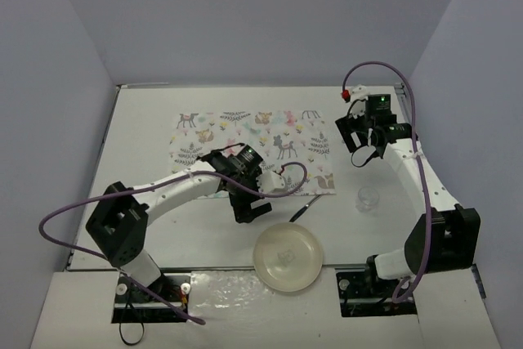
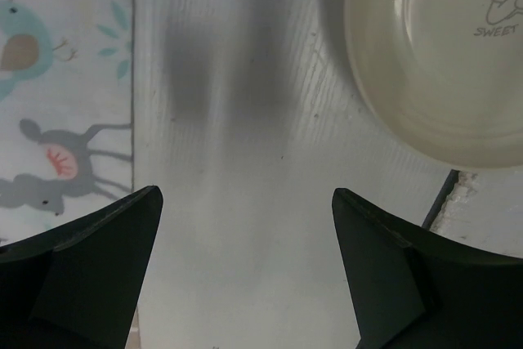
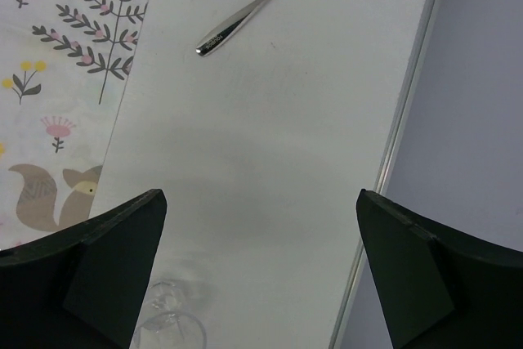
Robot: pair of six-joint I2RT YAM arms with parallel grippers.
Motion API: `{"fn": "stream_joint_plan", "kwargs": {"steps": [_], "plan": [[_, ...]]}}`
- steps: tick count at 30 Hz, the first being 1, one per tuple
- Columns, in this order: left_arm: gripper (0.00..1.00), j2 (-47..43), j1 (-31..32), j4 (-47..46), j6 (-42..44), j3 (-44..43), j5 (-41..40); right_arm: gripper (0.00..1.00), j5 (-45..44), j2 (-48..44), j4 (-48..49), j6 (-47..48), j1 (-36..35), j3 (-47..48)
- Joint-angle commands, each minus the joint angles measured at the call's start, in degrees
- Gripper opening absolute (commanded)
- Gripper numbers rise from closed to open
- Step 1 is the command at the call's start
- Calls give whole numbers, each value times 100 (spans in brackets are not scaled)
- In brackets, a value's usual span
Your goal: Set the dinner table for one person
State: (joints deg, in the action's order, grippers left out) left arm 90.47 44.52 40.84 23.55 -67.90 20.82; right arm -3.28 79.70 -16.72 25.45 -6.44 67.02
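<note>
The left pincer (image 2: 245,195) stood wide open, holding nothing, over bare desk (image 2: 237,79) between placemat (image 2: 65,79) and plate (image 2: 433,55). The right pincer (image 3: 261,195) was likewise wide and empty, the desk beneath it, with fork (image 3: 253,7) and glass (image 3: 167,328) near.

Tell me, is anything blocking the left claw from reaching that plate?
Nothing visible. The open left claw hovers just beside the plate, with only bare table between them. A thin dark utensil lies off to the side, not in the path.
</note>
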Motion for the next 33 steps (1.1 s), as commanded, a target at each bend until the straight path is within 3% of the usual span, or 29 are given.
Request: {"fn": "stream_joint_plan", "kwargs": {"steps": [1, 9, 16, 26, 33], "plan": [[83, 580, 210, -175, 40, -436, 58, 100, -107, 178, 412, -309, 157, 140], [82, 1547, 282, -268, 114, -985, 566, 100, -630, 65, 830, -553, 492, -21], [82, 1903, 373, -340, 193, -927, 801, 100, -902, 203, 1127, -742, 1012, 82], [82, 1140, 236, -610, 23, -756, -37, 100, -781, 410, 1184, -848, 1036, 55], [82, 786, 188, -272, 66, -1035, 184, 100, -683, 47, 1189, -822, 1040, -169]]}}
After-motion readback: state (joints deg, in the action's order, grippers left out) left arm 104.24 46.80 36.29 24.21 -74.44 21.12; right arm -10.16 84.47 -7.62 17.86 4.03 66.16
